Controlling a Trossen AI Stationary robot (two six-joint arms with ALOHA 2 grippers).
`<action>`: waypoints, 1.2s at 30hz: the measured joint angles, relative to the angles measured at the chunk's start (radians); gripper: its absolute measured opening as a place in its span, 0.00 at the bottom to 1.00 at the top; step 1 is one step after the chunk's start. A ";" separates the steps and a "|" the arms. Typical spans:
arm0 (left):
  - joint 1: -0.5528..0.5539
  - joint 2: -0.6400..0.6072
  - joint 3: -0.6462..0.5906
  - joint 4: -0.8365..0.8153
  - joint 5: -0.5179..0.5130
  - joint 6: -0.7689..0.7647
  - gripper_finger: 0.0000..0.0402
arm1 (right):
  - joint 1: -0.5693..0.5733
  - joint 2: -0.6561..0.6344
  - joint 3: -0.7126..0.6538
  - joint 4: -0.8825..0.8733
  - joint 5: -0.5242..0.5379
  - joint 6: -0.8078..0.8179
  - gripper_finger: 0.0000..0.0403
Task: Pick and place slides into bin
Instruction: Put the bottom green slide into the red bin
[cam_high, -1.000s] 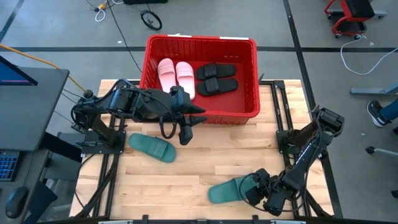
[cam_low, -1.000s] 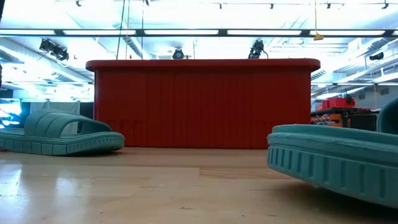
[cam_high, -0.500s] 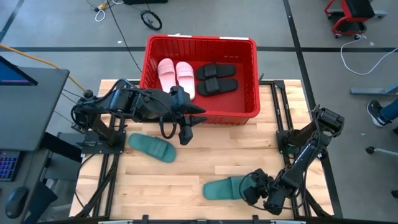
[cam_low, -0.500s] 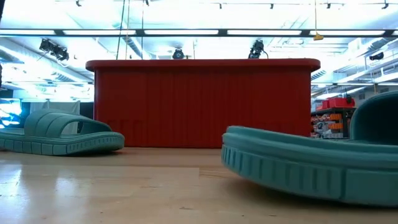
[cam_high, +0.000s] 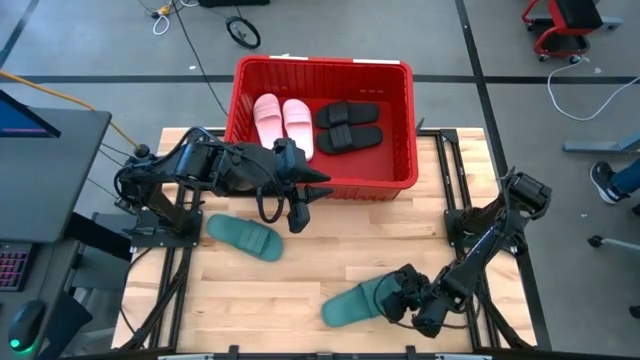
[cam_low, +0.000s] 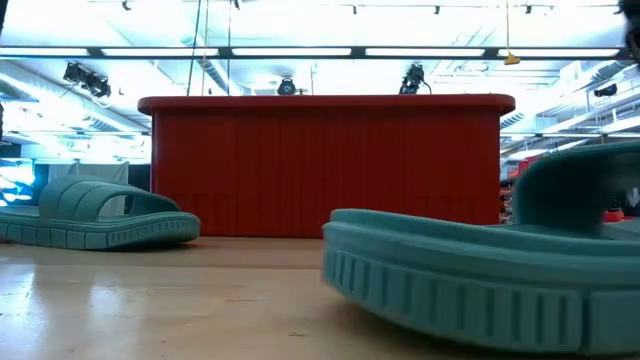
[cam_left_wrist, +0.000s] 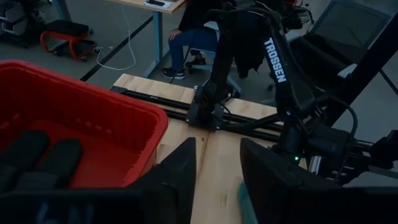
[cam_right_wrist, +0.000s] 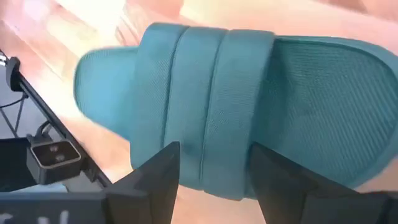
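Item one: the red bin (cam_high: 404, 120) stood at the table's (cam_high: 300, 275) far edge; in it we counted two pale pink slides (cam_high: 282, 122) side by side and two black slides (cam_high: 348, 127) beside them.

Item two: one green slide (cam_high: 243, 237) lay flat on the table near the left side, apart from the bin.

Item three: a second green slide (cam_high: 352, 304) lay near the front edge. We found the right gripper (cam_high: 400, 296) at its strap end, fingers (cam_right_wrist: 155, 180) spread either side of the strap and not pinching it.

Item four: the left gripper (cam_high: 299, 200) hung beside the bin's front wall, fingers (cam_left_wrist: 177, 171) parted, holding nothing.
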 joint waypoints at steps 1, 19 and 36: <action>0.000 0.000 0.000 0.000 0.000 0.000 0.32 | -0.010 0.000 0.000 0.004 -0.001 -0.011 0.47; 0.000 0.000 0.000 0.000 0.000 0.002 0.30 | -0.089 0.000 0.000 0.048 0.010 -0.079 0.03; -0.007 0.000 0.000 0.032 0.001 -0.007 0.27 | -0.065 -0.240 0.108 0.075 0.415 -0.417 0.01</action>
